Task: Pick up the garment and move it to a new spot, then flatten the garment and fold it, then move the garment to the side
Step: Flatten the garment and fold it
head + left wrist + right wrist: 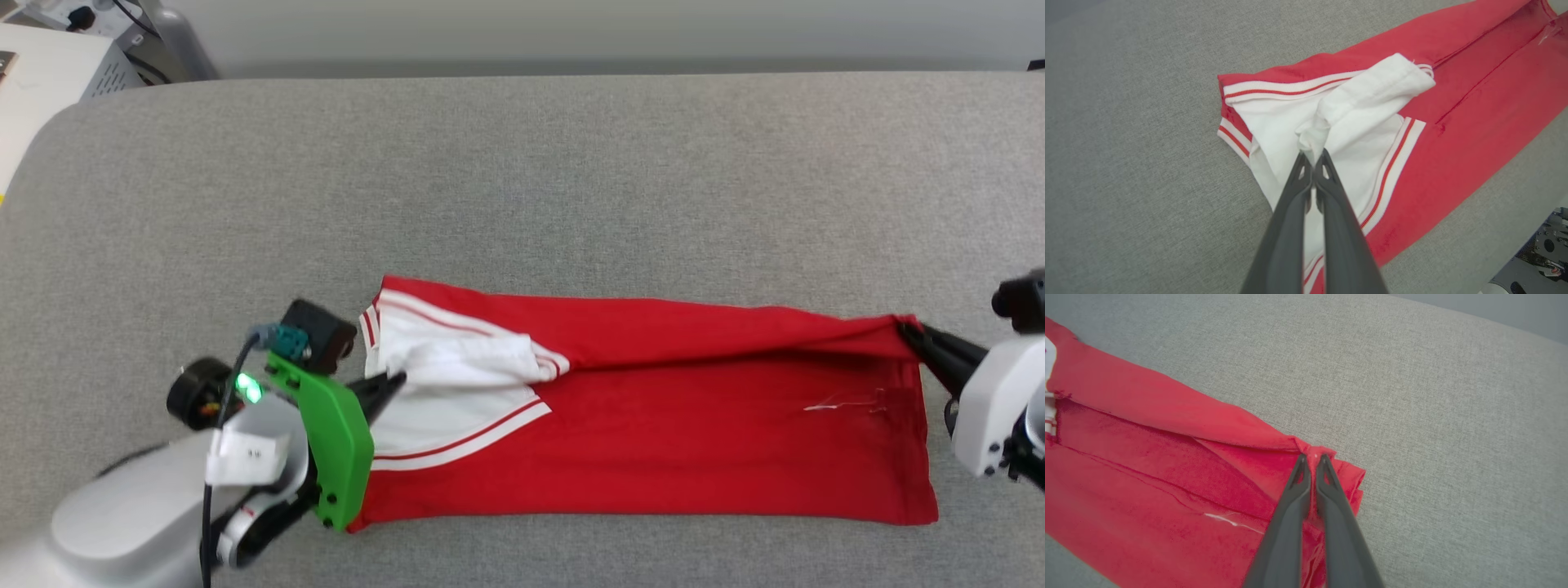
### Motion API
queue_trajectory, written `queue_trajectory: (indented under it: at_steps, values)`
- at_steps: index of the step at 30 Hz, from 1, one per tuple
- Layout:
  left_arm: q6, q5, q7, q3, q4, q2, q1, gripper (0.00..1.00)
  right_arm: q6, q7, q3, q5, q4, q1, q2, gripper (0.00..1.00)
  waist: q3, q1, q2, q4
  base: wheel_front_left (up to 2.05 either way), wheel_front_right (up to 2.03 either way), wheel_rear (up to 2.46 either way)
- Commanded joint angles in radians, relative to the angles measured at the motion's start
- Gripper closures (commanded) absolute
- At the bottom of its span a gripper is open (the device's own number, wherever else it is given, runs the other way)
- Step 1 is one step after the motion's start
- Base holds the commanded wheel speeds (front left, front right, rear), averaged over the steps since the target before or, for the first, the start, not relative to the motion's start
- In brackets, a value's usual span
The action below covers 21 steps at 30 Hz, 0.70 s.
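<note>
A broad grey fabric surface (522, 163) stretches out ahead of the robot. A pale wall runs beyond its far edge, and a white box (49, 57) with cables sits off its far left corner.

Toward the near left, the left gripper (396, 382) reaches in over the garment's end. Its two dark fingers are pressed together, pinching a bunched fold of the white sleeve (457, 363) and drawing it up into a small peak.

The garment (694, 425) lies on the near half of the surface, somewhat right of the middle. It is folded lengthwise into a long narrow band. Its long axis runs left to right, roughly parallel to the near edge. The sleeve end, with its red-and-white striped trim, points toward the left edge, and the plain red hem end points toward the right edge. The far long side is doubled over, leaving a crease along the length of the band.

At the far right corner of the band, the right gripper (910, 331) comes in from the right edge. Its fingers are closed tight on the gathered red hem corner, which puckers around the tips.
</note>
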Motion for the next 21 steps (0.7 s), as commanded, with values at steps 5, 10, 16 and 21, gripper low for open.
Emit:
queue_trajectory:
  at_steps: [5,10,16,21]
  values:
    - [0.03,-0.026,-0.035,-0.006,0.001,0.0,0.106,1.0,-0.001,-0.039,-0.064,0.015,-0.031,0.142,0.009,1.0,-0.023,0.0001,0.0,0.011,0.0,0.0,0.0]
    - [0.032,-0.031,-0.048,-0.01,0.025,-0.016,0.163,1.0,-0.001,-0.051,-0.127,0.029,-0.046,0.256,0.029,1.0,-0.023,0.0001,0.0,0.014,0.0,0.0,0.0]
    - [0.024,-0.036,-0.067,-0.012,0.074,-0.044,0.2,1.0,-0.001,-0.04,-0.183,0.037,-0.045,0.349,0.064,1.0,-0.013,0.0001,0.0,0.015,0.0,0.0,0.0]
    - [0.03,-0.037,-0.096,-0.007,0.109,-0.071,0.214,0.15,-0.001,-0.027,-0.21,0.019,-0.047,0.386,0.1,0.97,-0.016,0.0001,0.0,0.017,0.0,0.0,0.0]
